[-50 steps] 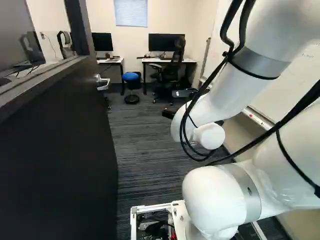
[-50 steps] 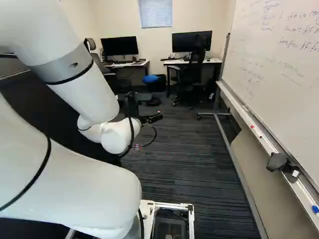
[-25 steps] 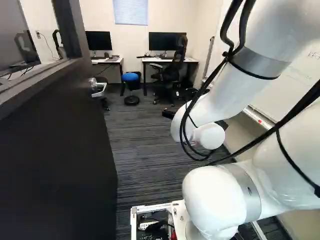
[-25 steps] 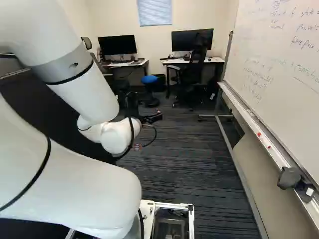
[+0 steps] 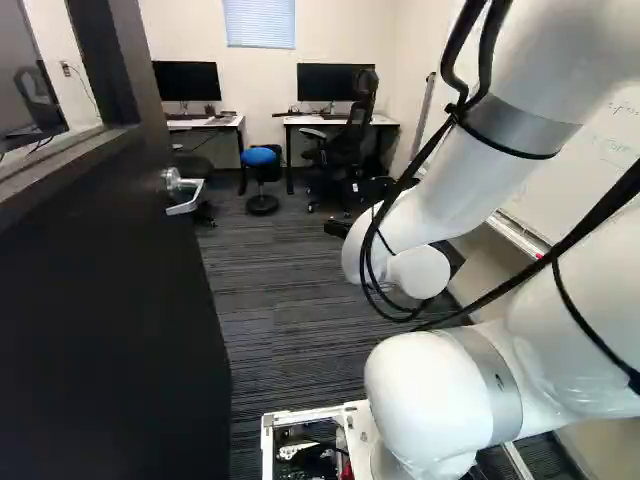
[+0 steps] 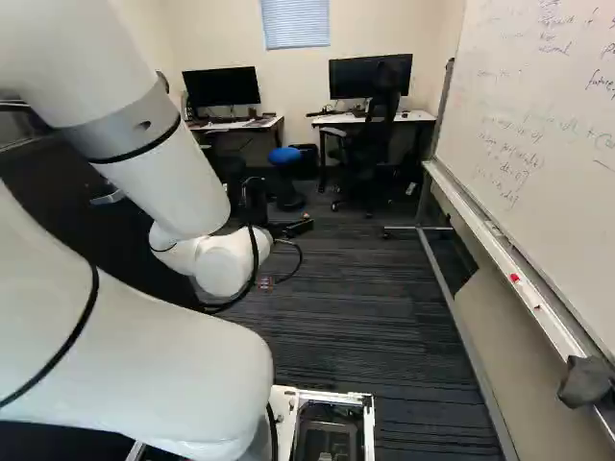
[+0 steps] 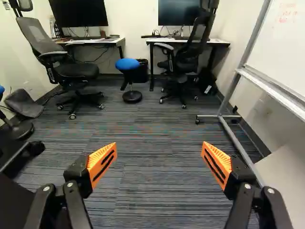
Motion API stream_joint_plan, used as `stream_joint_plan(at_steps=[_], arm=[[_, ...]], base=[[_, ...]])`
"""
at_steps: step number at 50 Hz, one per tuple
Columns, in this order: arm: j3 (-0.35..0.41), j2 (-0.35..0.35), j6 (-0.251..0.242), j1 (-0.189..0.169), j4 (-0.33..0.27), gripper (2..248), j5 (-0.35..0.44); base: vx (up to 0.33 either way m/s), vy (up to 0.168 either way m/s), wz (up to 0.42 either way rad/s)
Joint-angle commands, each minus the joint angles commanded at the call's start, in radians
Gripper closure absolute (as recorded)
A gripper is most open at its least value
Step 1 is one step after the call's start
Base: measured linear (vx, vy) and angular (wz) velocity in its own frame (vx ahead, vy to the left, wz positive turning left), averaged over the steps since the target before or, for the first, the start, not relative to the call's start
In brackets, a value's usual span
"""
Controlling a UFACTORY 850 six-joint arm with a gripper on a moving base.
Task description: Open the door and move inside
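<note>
In the right base view my gripper [image 6: 293, 229] reaches ahead over the carpet, away from the door. The wrist view shows the gripper [image 7: 159, 147] open, its orange pads wide apart with nothing between them. The black door [image 5: 110, 300] stands swung open along the left of the left base view, with a window in its upper part. Its silver lever handle [image 5: 183, 192] is on the side facing the arm, and nothing touches it. In the right base view the arm hides part of the door, and the handle [image 6: 109, 198] shows beside the arm.
Carpet [image 6: 356, 317] stretches ahead into the room. A wheeled whiteboard [image 6: 528, 154] runs along the right, its foot [image 7: 233, 138] on the floor. Farther ahead are two desks with monitors, a blue stool [image 7: 127, 65], an office chair [image 7: 183, 59] and another chair [image 7: 71, 69].
The base has moved forward: the door handle and whiteboard tray appear nearer, sliding outward in the base views. My arm holds the same pose against its lowest joint.
</note>
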Motion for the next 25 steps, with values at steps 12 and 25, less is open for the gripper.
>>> stream_joint_plan(at_steps=[12,25], arm=[[0.0,0.0,0.0,0.0,0.0,3,0.0],[0.0,0.0,0.0,0.0,0.0,3,0.0]], base=[[0.189,0.008,-0.01],[0.197,0.009,-0.004]])
